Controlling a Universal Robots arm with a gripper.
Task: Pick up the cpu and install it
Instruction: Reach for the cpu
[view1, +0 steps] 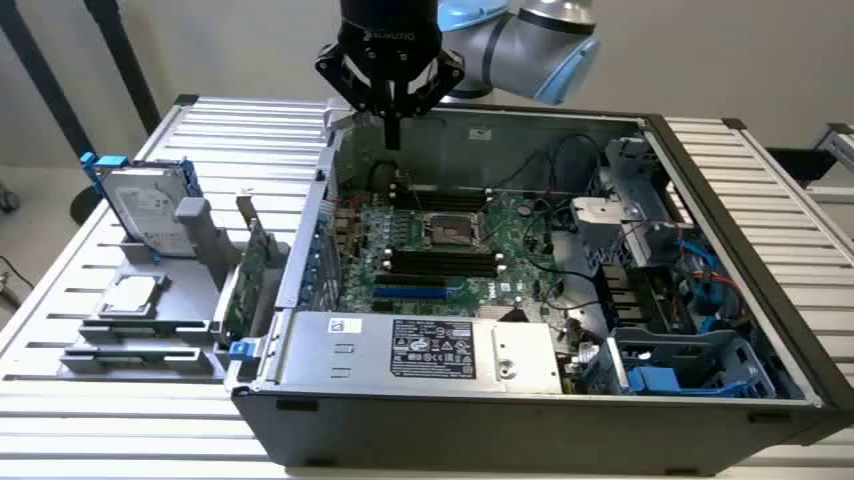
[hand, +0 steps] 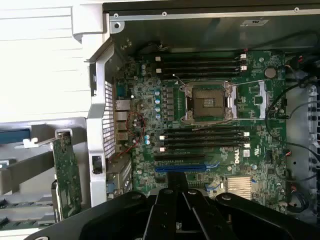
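Note:
The cpu (view1: 131, 294), a small flat silver-grey square, lies on the grey rack (view1: 94, 330) at the exterior view's left, outside the computer case. My gripper (view1: 392, 138) hangs high over the motherboard in the open case (view1: 534, 425), shut with nothing between its fingers and well away from the cpu. On the green motherboard (view1: 521, 240), the dark square socket (view1: 451, 232) stands open and bare. The wrist view looks down on that socket (hand: 209, 102), with the black shut gripper (hand: 175, 177) at the bottom of the picture.
A silver hard drive with blue rails (view1: 140, 205) stands upright on the rack behind the cpu. A green expansion card (view1: 248, 272) stands between rack and case. Inside the case are the power supply (view1: 420, 350), cables (view1: 694, 270) and a blue drive bay (view1: 667, 375).

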